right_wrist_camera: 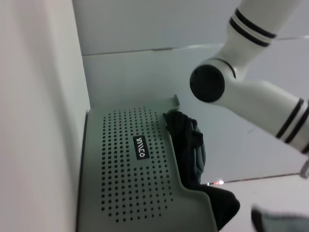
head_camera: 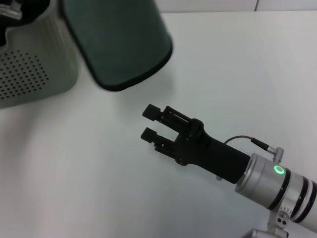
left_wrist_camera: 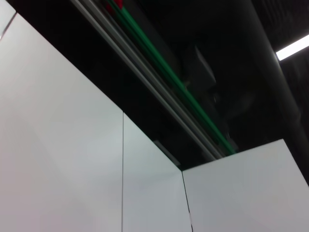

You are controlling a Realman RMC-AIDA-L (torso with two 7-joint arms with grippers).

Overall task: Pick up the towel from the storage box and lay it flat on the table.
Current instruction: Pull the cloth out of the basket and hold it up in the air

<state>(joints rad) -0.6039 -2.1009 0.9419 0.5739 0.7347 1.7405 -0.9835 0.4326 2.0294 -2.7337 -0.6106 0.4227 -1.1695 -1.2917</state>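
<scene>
The towel [head_camera: 119,44] shows its dark grey-green face with black edging. It hangs over the table [head_camera: 237,64] just right of the storage box [head_camera: 34,69], and its top runs out of the head view, so what holds it is hidden. My right gripper [head_camera: 149,123] is open and empty above the table, below the towel's lower edge and pointing toward it. The right wrist view shows the box's perforated wall [right_wrist_camera: 130,183] and a corner of the towel [right_wrist_camera: 277,223]. My left gripper does not show; only the left arm [right_wrist_camera: 251,92] shows.
Dark cloth [right_wrist_camera: 186,145] lies bunched inside the box, against its rim. The box stands at the table's far left corner. Bare white tabletop stretches right of and in front of the towel. The left wrist view shows only wall panels and ceiling.
</scene>
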